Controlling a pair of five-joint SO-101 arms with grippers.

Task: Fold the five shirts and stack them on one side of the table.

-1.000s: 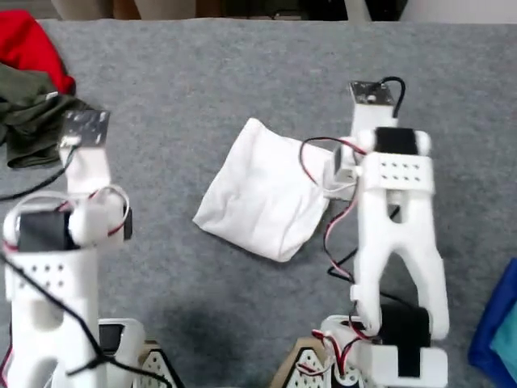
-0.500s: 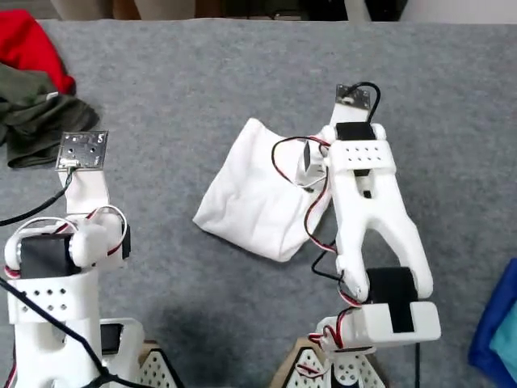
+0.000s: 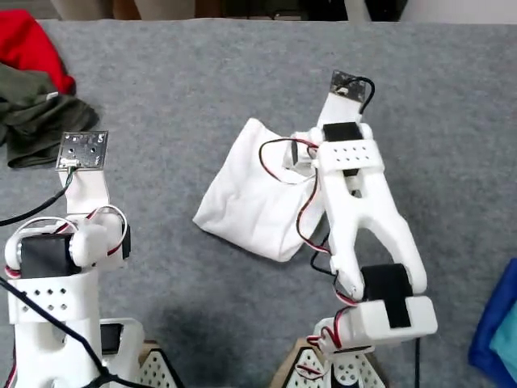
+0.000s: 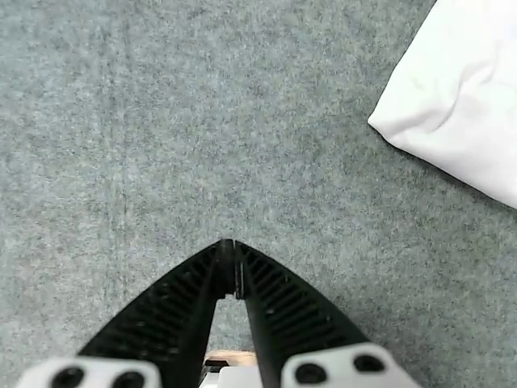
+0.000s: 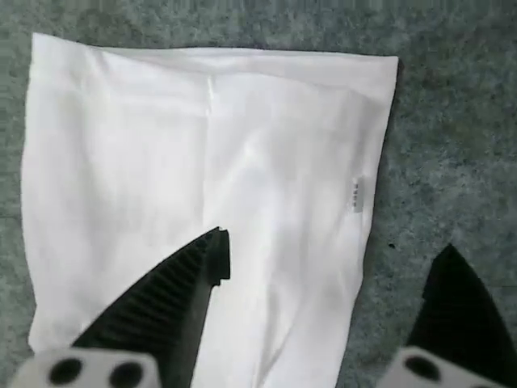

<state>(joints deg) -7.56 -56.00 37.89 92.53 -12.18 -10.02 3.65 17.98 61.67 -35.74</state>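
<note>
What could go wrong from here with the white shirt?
1. The right jaws stand open across the folded white shirt's edge, one over cloth and one over table. Closing might catch only the top layer and pull the fold open.
2. The left jaws are shut over bare table, apart from the shirt, so a pull may drag it askew.
3. The arm's loose wires hang over the shirt and could snag it.

left pincer (image 4: 234,267) closed above grey table felt (image 4: 161,121), folded white shirt (image 4: 464,105) corner well apart
</note>
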